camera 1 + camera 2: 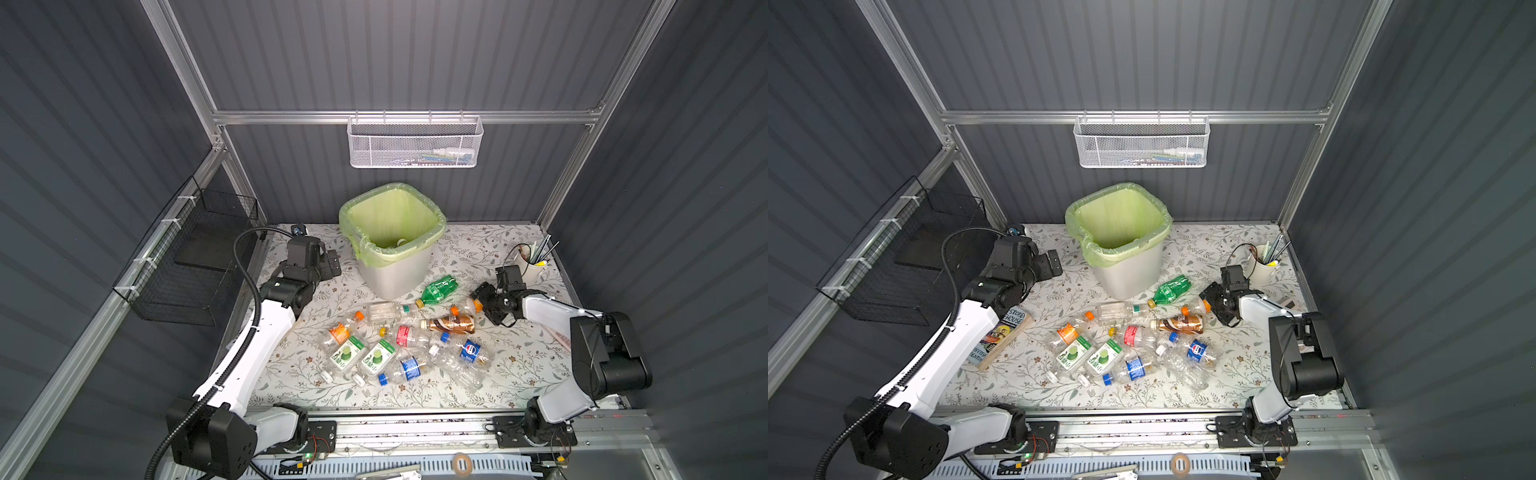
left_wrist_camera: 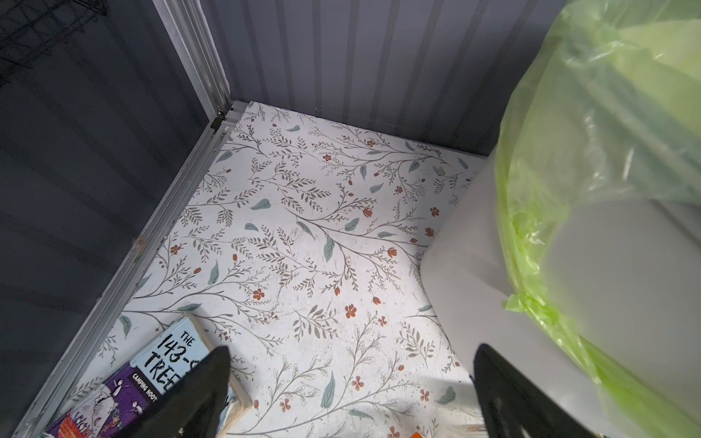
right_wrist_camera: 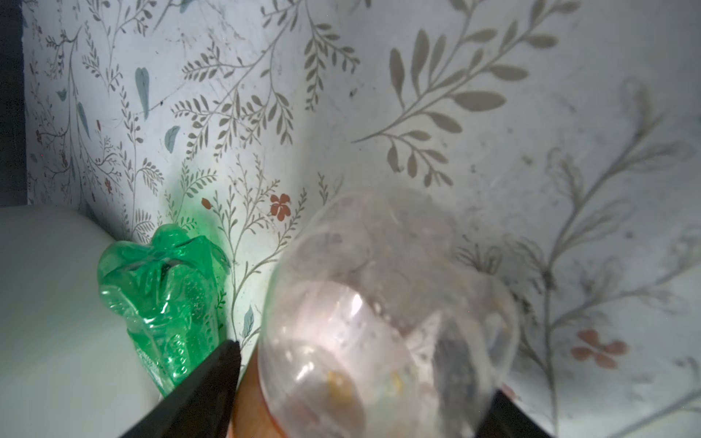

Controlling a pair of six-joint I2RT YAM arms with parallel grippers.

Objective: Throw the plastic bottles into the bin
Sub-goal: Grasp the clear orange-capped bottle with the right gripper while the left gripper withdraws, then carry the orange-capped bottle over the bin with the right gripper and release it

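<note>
R tool (image 3: 366, 369) is low over the table (image 1: 519, 374), right of the bin (image 1: 395, 276), w/ its two black fingers (image 3: 205, 386) either side of a clear bottle (image 3: 341, 341) that has an orange cap & orange label. The bottle fills nearly all the gap btwn them, but whether they pinch it or only straddle it I can't tell, as the wrist view is blurred there. It is on its side, cap toward the heap. Just beside it, nearer the bin, lies a crushed green bottle (image 1: 438, 289), its cap end right next to the bin's lower wall. A brown bottle (image 1: 453, 323) lies just in front of the R tool. The other bottles (image 1: 409, 368), clear ones w/ blue, red, orange & green-white labels, lie in a loose heap mid-table, in front of the bin, btwn the two arms. The bin stands upright at back centre of the table, green bag folded over its rim; sth small & pale sits at its bottom, too small to tell. L tool (image 2: 352, 356) hangs left of the bin, near its side, fingers spread wide, nothing btwn them. A book (image 1: 1000, 336) lies flat under the L arm by the table's left edge. A white cup (image 1: 532, 266) w/ pens stands back right, behind the R tool.
</note>
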